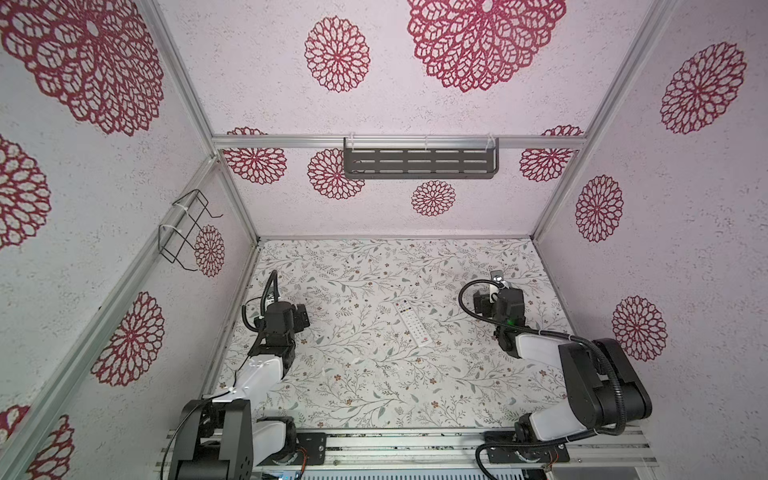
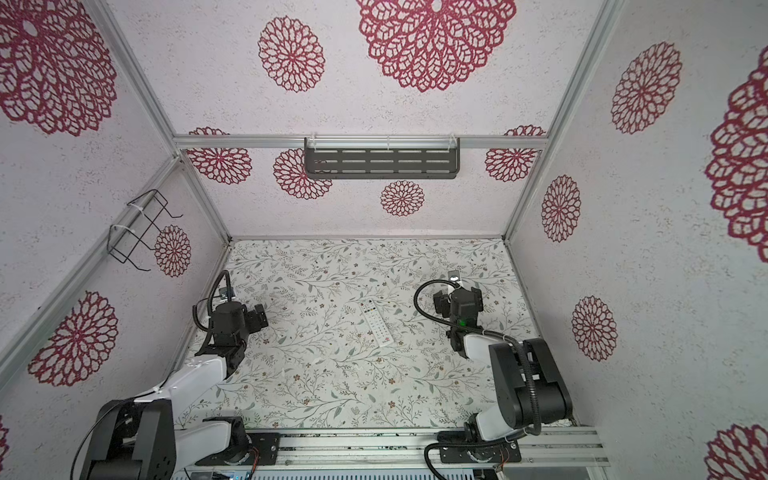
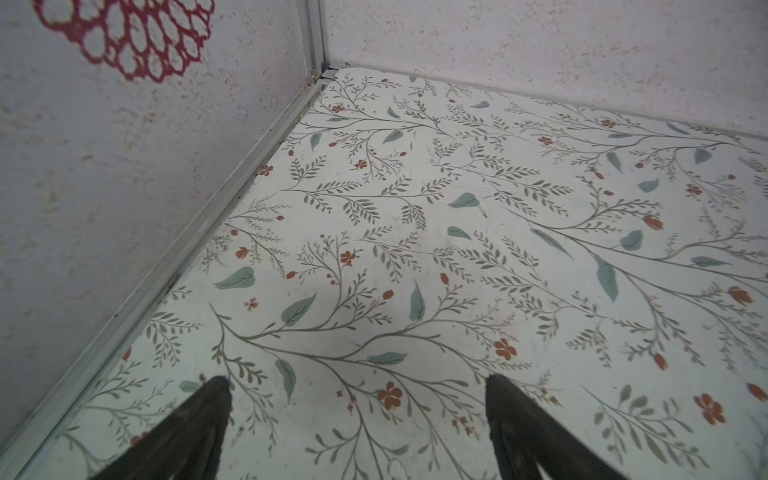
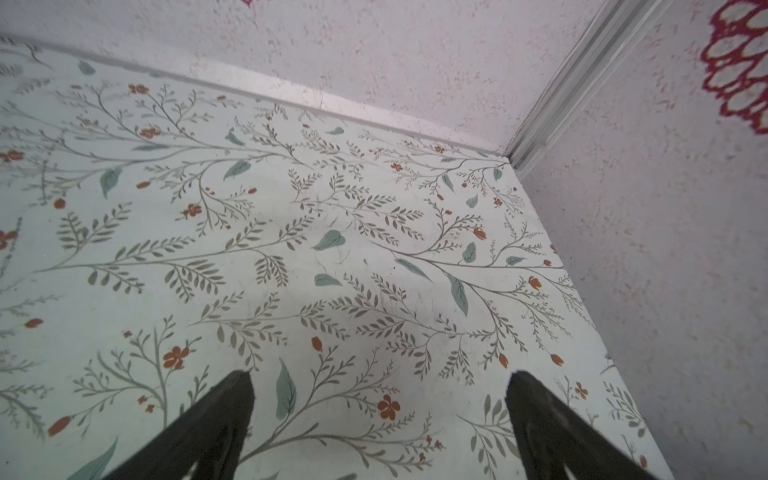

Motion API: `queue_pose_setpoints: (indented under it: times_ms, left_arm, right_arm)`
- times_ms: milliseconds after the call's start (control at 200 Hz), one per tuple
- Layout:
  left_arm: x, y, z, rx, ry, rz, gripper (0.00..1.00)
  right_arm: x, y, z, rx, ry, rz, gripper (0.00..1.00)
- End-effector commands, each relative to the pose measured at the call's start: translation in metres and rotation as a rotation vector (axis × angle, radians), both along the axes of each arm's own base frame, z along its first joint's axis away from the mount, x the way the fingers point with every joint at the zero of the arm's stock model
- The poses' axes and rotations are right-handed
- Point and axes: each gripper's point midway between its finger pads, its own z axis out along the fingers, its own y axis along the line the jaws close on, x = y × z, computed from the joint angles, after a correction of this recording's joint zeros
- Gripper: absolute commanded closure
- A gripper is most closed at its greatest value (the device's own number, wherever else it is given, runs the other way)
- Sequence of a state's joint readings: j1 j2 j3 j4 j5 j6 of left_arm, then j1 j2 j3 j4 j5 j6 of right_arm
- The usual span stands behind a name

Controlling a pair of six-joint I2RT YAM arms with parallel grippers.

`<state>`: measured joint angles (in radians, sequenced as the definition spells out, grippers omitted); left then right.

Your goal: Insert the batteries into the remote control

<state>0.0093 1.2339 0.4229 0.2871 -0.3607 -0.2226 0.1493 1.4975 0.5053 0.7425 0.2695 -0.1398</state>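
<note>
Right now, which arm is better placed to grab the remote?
Right, probably. The left hand and right hand are open and empty, but in both top views the right hand sits nearer the remote control.

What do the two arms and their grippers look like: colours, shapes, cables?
The left arm and right arm have white shells with black joints. A black ribbed hose loops at each wrist. The right wrist shows a green light. The left gripper and right gripper have dark tapering fingers.
</note>
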Motion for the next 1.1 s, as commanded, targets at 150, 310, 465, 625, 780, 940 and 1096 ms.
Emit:
queue_pose_setpoints:
  times_ms: [150, 310, 465, 625, 780, 940, 1096]
  left_arm:
    - [0.032, 0.018, 0.035, 0.031, -0.216, -0.005, 0.03]
    - [0.04, 0.024, 0.036, 0.007, -0.248, -0.026, 0.03]
    - [0.039, 0.028, 0.028, 0.009, -0.314, -0.039, 0.03]
    - [0.032, 0.03, 0.02, 0.015, -0.359, -0.028, 0.03]
    - [0.044, 0.033, 0.014, -0.003, -0.299, -0.015, 0.03]
    - [0.045, 0.033, 0.015, 0.003, -0.304, -0.019, 0.03]
    - [0.046, 0.031, 0.015, 0.005, -0.299, -0.025, 0.03]
  right_arm:
    - [0.001, -0.022, 0.056, 0.13, -0.258, 0.014, 0.01]
    - [0.002, -0.017, 0.037, 0.169, -0.096, 0.028, 0.01]
    - [-0.012, -0.027, 0.053, 0.153, -0.242, -0.01, 0.01]
    - [-0.007, -0.018, 0.033, 0.175, -0.091, 0.029, 0.01]
    - [-0.02, -0.023, 0.013, 0.179, -0.117, 0.002, 0.01]
    - [-0.036, -0.023, 0.005, 0.175, -0.193, 0.012, 0.01]
    - [-0.032, -0.031, -0.008, 0.184, -0.169, -0.036, 0.01]
